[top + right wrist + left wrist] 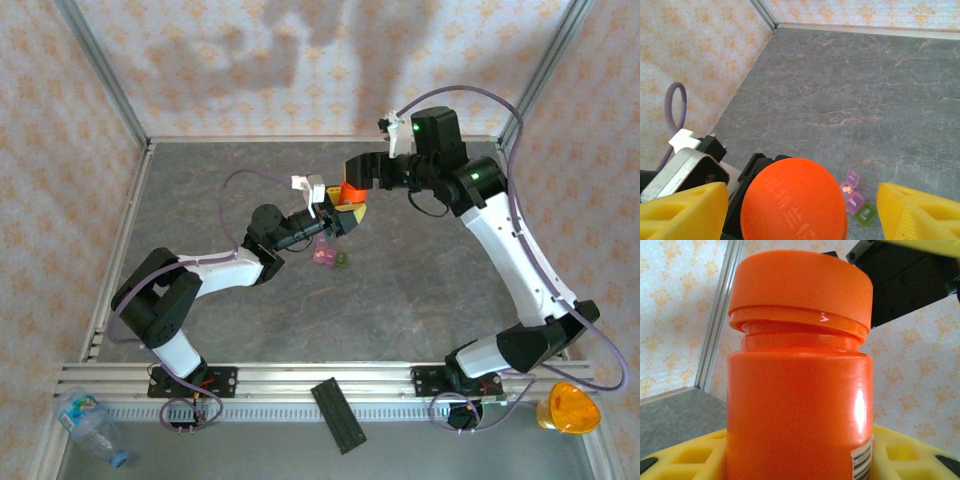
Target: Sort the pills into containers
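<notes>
An orange pill bottle (pixel 800 405) with an orange cap (pixel 794 200) stands upright, lifted above the table in mid-scene (pixel 349 194). My left gripper (pixel 342 216) is shut on its body, one yellow finger (pixel 685 460) on each side. My right gripper (pixel 802 215) hangs right over the cap, open. Its yellow fingers (pixel 685 210) stand apart from the cap, with a wide gap on the right. The containers (pixel 856 197), joined pink boxes and a green one, lie on the table below (pixel 330 257). One pink box is open, with small orange pills (pixel 845 189) inside.
The grey table (pixel 430 280) is walled by patterned panels and metal frame posts (pixel 100 70). Off the near edge lie a plastic water bottle (pixel 90 425), a black strip (pixel 338 415) and a yellow-orange object (pixel 568 408).
</notes>
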`<state>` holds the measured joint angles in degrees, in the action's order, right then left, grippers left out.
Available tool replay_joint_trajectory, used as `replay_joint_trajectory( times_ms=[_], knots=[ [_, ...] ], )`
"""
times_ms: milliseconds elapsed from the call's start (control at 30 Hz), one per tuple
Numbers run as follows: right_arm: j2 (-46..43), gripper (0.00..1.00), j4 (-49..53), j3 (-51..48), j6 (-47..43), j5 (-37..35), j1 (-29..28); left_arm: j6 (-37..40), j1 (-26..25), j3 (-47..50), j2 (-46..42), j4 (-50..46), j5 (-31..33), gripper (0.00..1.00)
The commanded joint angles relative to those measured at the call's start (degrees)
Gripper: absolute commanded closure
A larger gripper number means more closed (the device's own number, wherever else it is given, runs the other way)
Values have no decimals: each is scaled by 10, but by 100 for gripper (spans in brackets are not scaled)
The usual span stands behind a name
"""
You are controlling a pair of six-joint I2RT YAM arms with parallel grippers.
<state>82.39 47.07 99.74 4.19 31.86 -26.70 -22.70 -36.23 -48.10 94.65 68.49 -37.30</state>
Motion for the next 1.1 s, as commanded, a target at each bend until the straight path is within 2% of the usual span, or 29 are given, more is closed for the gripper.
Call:
replay_joint_trajectory(
  times_ms=[0,667,900,967,1067],
  knots=[
    [1,23,-10,13,-12,-11,-4,-6,4,-11,-7,35,-14,100],
    [25,36,19,34,-17,-3,-12,-7,5,-9,-11,34,-14,100],
    [27,37,26,29,-21,0,-12,-6,5,-10,-11,34,-15,100],
    [27,40,28,29,-22,-2,-12,-6,5,-10,-10,34,-16,100],
    [31,51,32,31,-24,-1,-12,-5,5,-10,-9,33,-16,100]
  ],
)
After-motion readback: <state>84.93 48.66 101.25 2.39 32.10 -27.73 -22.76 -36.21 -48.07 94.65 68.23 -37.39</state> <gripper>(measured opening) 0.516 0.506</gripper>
